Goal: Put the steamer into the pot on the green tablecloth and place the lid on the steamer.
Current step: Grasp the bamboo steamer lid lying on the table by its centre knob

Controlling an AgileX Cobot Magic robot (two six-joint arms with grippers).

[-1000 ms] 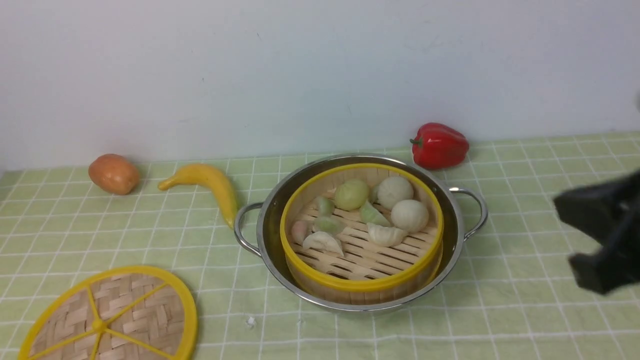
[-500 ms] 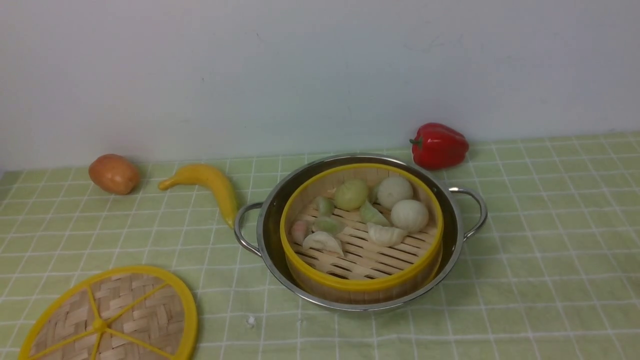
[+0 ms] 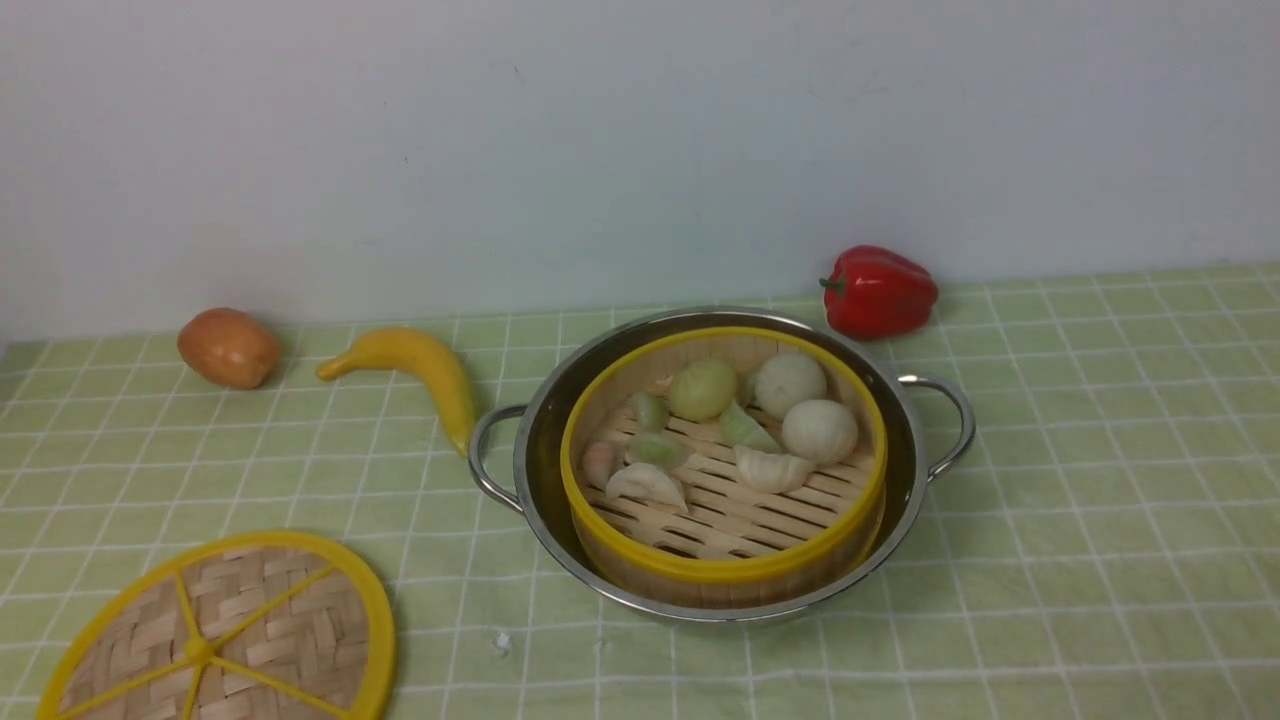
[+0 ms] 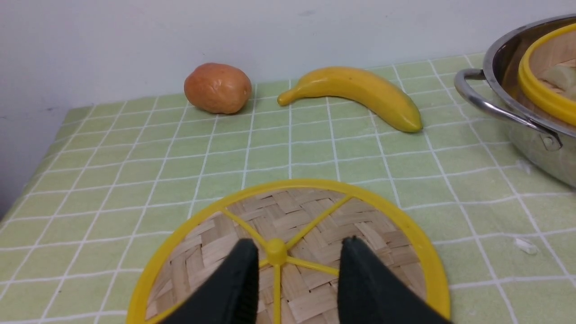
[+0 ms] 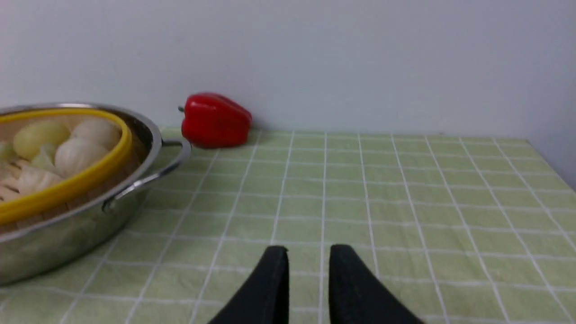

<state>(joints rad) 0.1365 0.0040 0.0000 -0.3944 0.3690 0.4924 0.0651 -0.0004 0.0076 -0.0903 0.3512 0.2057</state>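
Woven bamboo lay beneath the left pincer (image 4: pixel 299 243): the lid (image 4: pixel 315 216) rested flat on the green tablecloth (image 3: pixel 1100 500). The pincer's two black fingers stood apart, one on each side of the yellow centre hub, with nothing clamped between them. Whether they touched the weave could not be told.

Ahead of that pincer, by the wall, lay a potato (image 3: pixel 228 347) and a banana (image 3: pixel 410 365), both where they had been a second before. To that pincer's right, well apart from it, the pot (image 3: pixel 530 440) sat on the cloth. The steamer (image 3: pixel 720 570) was already inside it, yellow rim just within the steel rim, and neither had shifted. A red pepper (image 3: pixel 880 290) lay beyond the pot.

The one change was on the right. The right pincer (image 5: pixel 308 248) had shown at the front view's right edge a second earlier and had since drawn out of that view altogether. Its own wrist view showed it low over bare cloth, fingers parted by a narrow gap and holding nothing, with the pot off to its left and the pepper ahead.

By my reading, the first half of the task was finished and the right arm had cleared the pot. Only the lid remained: the left pincer would have to close on the hub, lift, and carry it right to the steamer.
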